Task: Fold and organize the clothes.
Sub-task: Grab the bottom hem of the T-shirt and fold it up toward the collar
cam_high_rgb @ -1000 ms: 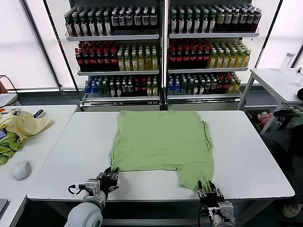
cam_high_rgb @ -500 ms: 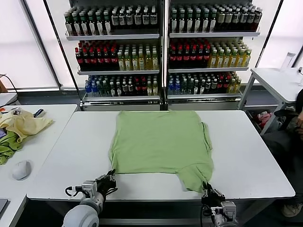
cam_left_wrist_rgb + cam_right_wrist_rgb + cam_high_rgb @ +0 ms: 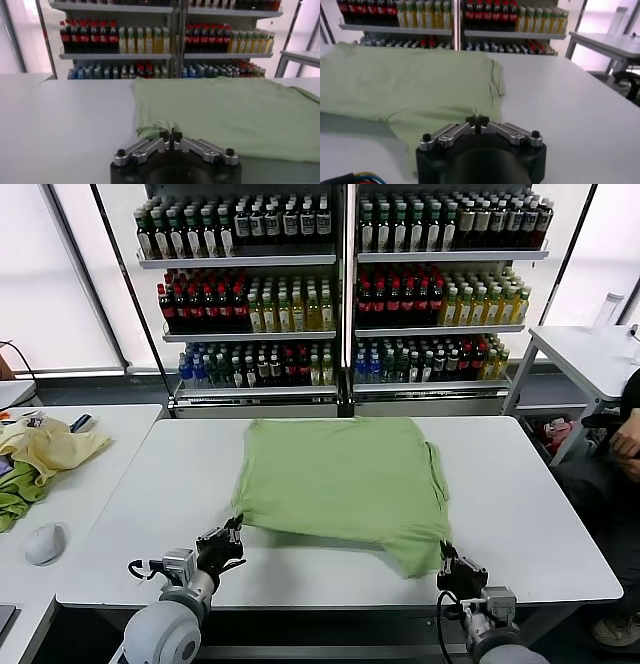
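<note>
Near edge of table [image 3: 520, 524]: both grippers pinching the tee's [image 3: 340, 474] near hem, ready to fold.

Left gripper [image 3: 232, 536] has its jaws fully closed on the near-left corner of the hem; in the left wrist view the fabric bunches right at the closed gripper [image 3: 172, 136]. Right gripper [image 3: 447, 555] is likewise clamped tight on the near-right corner; in the right wrist view a peak of cloth sits in the gripper [image 3: 478, 120]. Tee lies flat mid-table, far edge toward the drink shelves [image 3: 340, 294], near hem just lifting. Two-corner grip looks meant to keep the hem taut so it carries over evenly toward the far edge. More clothes [image 3: 40, 454] piled on the left side table [image 3: 100, 484], loose, a bin visible on the floor by the right side table.
</note>
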Available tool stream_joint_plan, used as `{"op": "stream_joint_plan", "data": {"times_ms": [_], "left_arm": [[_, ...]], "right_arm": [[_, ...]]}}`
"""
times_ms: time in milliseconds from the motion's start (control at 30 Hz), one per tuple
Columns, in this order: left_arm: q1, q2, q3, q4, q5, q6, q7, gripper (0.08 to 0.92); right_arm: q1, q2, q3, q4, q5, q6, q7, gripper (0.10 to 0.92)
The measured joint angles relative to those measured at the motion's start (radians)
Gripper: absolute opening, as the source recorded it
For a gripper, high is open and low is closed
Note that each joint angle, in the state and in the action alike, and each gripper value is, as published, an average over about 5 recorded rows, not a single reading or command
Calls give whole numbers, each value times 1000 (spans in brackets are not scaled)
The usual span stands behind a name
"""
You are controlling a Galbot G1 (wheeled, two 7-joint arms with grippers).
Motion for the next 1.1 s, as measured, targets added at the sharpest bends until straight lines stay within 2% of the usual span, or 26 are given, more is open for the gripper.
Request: {"op": "stream_joint_plan", "data": {"times_ms": [733, 900, 1100], "left_arm": [[-237, -15, 107, 246, 49, -24, -16, 88], [-269, -27, 128, 294, 75, -27, -14, 109], [-277, -31, 132, 315, 98, -32, -19, 265]], "right_arm": [[378, -16, -164, -305, -85, 17, -45, 128], [396, -5, -178, -337, -108, 10, -53, 231], [388, -6, -174, -344, -117, 2, -55, 403]]}}
